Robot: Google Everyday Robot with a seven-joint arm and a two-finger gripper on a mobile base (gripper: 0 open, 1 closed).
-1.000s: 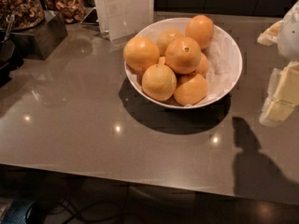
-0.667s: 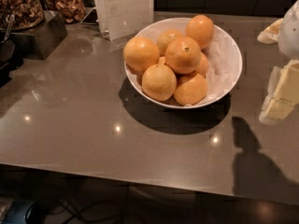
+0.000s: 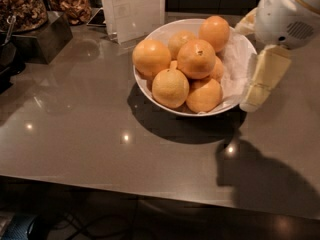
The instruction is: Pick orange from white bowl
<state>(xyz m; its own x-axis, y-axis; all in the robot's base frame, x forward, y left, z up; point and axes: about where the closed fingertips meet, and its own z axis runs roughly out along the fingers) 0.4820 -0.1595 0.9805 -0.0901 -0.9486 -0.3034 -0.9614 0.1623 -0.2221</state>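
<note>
So, the white bowl point(image 3: 150, 86) is parked on a glossy grey-brown countertop point(image 3: 90, 134), a bit right of centre, and it's lined with crinkled white paper point(image 3: 235, 69). The orange point(image 3: 196, 59), the biggest of the lot, is perched on top of the pile, pretty much mid-bowl, with its small dark stem dot turned up toward the camera. It's propped on the other oranges point(image 3: 170, 88) packed around it: one at the left rim, one at the front, one at the front right, one tucked behind and one at the far rim. Several of them are touched by it, and nothing is lying on top of it.

The gripper point(image 3: 247, 66) is held at the bowl's right side, not touching the orange, with bare paper seen between the two. Its cream fingers point(image 3: 265, 76) are spread wide and nothing is gripped between them. One is angled down past the right-front rim, its tip just beside the bowl's outer wall, and the other is only partly seen up by the far right rim. Whether that lower tip is actually touching the bowl can't be told. The rounded white wrist housing point(image 3: 290, 11) is cut off by the top right corner.

Behind the bowl, a white placard point(image 3: 132, 9) is stood upright, just beside the far-left rim. Up in the top left corner a container of nuts point(image 3: 22, 6) is seen next to a dark block point(image 3: 47, 39). A dark shadow point(image 3: 260, 176) is thrown on the countertop in front of the gripper.
</note>
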